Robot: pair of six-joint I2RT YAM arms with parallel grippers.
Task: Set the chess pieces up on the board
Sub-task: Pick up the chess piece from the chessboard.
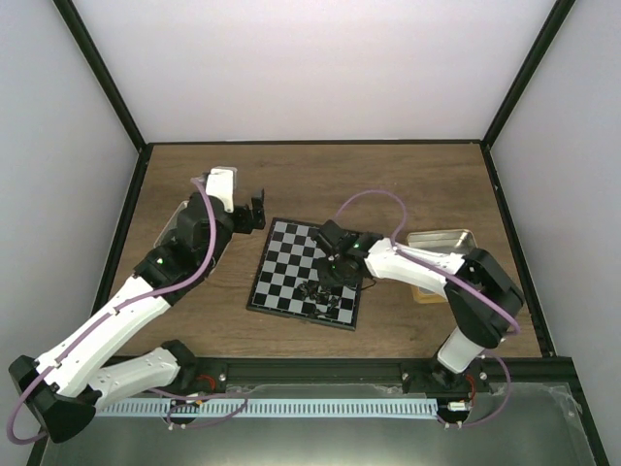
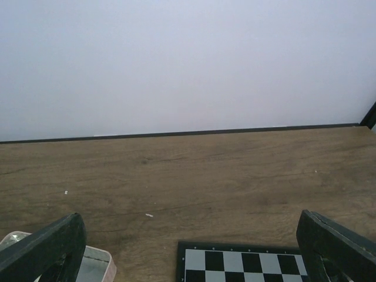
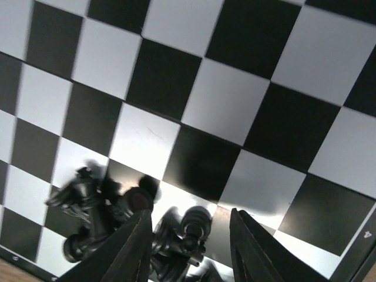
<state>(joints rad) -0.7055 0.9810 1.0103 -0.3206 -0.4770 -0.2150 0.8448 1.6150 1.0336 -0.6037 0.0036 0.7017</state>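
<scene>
The board [image 1: 291, 267] lies mid-table, black and silvery-grey squares with a dark rim. A heap of tiny black chess pieces [image 1: 322, 291] lies near its near right corner. My right gripper [image 1: 335, 277] hovers just over that heap. In the right wrist view it [image 3: 191, 247] is open, its fingers [image 3: 132, 247] either side of a black piece [image 3: 197, 226]; more pieces [image 3: 85, 202] lie to the left. My left gripper [image 1: 254, 212] is open and empty, left of the board's far corner; its wrist view shows the board's edge [image 2: 241, 261].
A silvery tin [image 1: 179, 228] sits under the left arm, its corner in the left wrist view [image 2: 94, 264]. A tan-rimmed metal tin [image 1: 441, 243] lies right of the board. Dark frame posts and white walls bound the table.
</scene>
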